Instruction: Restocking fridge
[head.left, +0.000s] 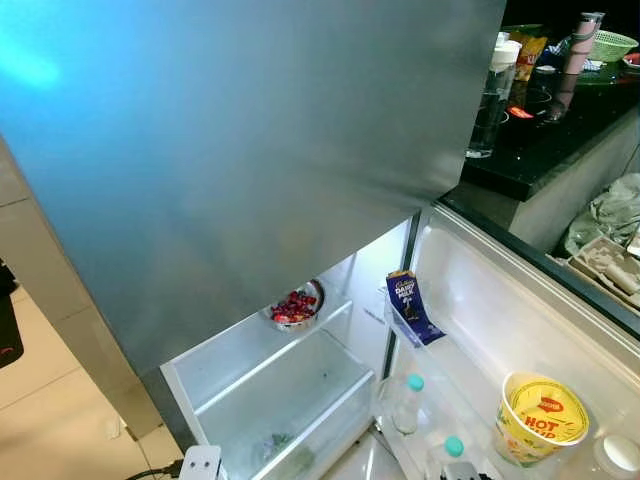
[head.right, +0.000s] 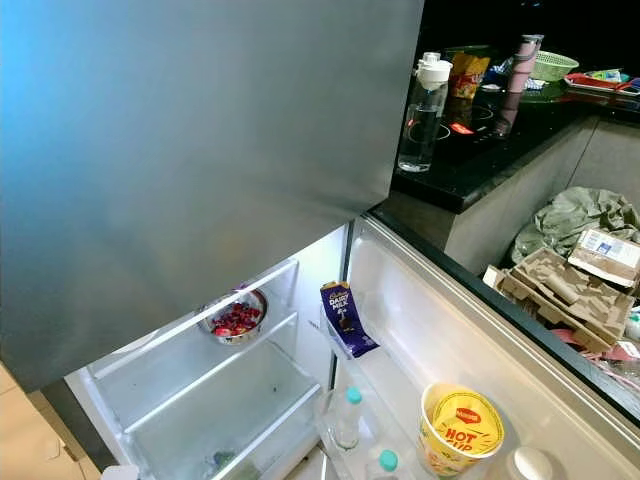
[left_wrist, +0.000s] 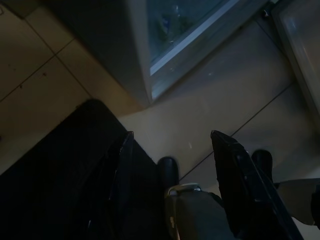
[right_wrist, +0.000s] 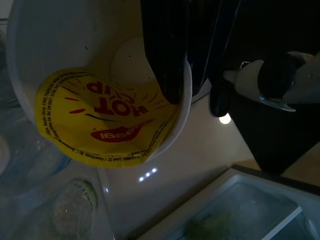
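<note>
Fridge door (head.right: 470, 330) shelf: yellow noodle cup (head.right: 460, 428)

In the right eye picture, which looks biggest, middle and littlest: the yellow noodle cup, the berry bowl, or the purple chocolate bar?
1. Yellow noodle cup, though it sits nearest the camera.
2. Berry bowl and purple chocolate bar: too alike to rank.

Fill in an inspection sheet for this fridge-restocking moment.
Surface: fridge door shelf, lit, white.
Job's things: yellow Hot Cup noodle tub, chocolate bar, two teal-capped bottles in the door; bowl of red fruit on an inner shelf.
Clutter: cardboard and bags beside the counter.
Grippers: left gripper open above floor; right gripper at the tub's rim.
Cables: a black one at the bottom left of the left eye view.
Surroundings: black counter with water bottle.
</note>
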